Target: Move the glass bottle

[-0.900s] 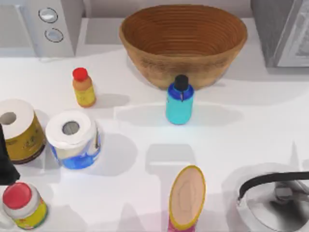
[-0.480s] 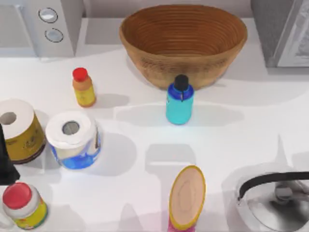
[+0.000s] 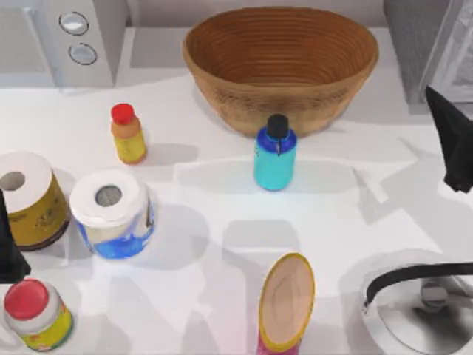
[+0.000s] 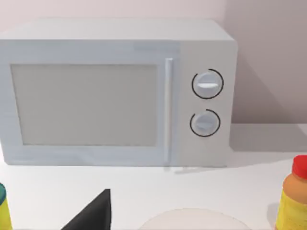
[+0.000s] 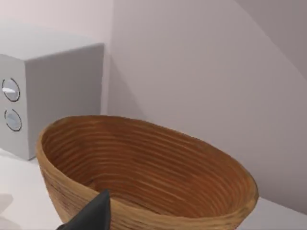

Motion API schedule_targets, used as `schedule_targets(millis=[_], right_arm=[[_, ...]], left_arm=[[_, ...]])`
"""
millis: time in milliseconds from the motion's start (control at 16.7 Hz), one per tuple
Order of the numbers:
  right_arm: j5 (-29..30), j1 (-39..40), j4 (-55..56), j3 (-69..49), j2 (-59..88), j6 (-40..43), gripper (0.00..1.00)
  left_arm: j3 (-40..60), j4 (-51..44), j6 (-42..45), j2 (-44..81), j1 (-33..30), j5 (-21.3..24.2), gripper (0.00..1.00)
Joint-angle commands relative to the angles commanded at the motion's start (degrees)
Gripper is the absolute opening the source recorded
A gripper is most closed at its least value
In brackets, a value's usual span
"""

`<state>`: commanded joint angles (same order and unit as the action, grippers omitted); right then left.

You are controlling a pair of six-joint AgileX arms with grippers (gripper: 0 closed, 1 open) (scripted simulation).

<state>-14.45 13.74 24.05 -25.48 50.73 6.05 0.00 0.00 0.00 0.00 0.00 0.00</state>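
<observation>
Glass bottle (image 3: pixel 275 158) upright before basket (image 3: pixel 281 63); right gripper (image 3: pixel 452 144) at right edge

I'm looking at a kitchen, rendered in simulation. A white microwave (image 4: pixel 117 93) with two round dials stands at the back left of the white bench (image 3: pixel 222 214), against a plain pale wall. A big woven wicker basket (image 3: pixel 281 63) sits at the back middle. Near the front right there is a steel kettle (image 3: pixel 425 310) with a black handle. On the left I see a condiment bottle (image 3: pixel 127 134) with a red cap, a red-lidded jar (image 3: pixel 35 315) and two paper rolls (image 3: pixel 111 213) (one wrapped in blue print, one in yellow). Another grey appliance (image 3: pixel 432 44) fills the back right corner.
</observation>
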Motion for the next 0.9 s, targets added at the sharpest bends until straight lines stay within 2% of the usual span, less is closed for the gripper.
schedule_targets(millis=[240, 480, 660, 900], right_arm=[[-1.8, 5.4, 5.3, -7.0, 24.0, 1.5, 1.0], [-1.8, 9.6, 6.8, -10.6, 40.1, 2.3, 1.0], [-1.5, 11.5, 6.9, -11.6, 46.0, 2.4, 1.0], [-1.4, 11.8, 6.9, -11.7, 46.9, 2.4, 1.0]], left_arm=[[0.0, 0.0, 0.0, 0.0, 0.0, 0.0, 1.0], [0.0, 0.0, 0.0, 0.0, 0.0, 0.0, 1.0], [0.0, 0.0, 0.0, 0.0, 0.0, 0.0, 1.0], [0.0, 0.0, 0.0, 0.0, 0.0, 0.0, 1.0]])
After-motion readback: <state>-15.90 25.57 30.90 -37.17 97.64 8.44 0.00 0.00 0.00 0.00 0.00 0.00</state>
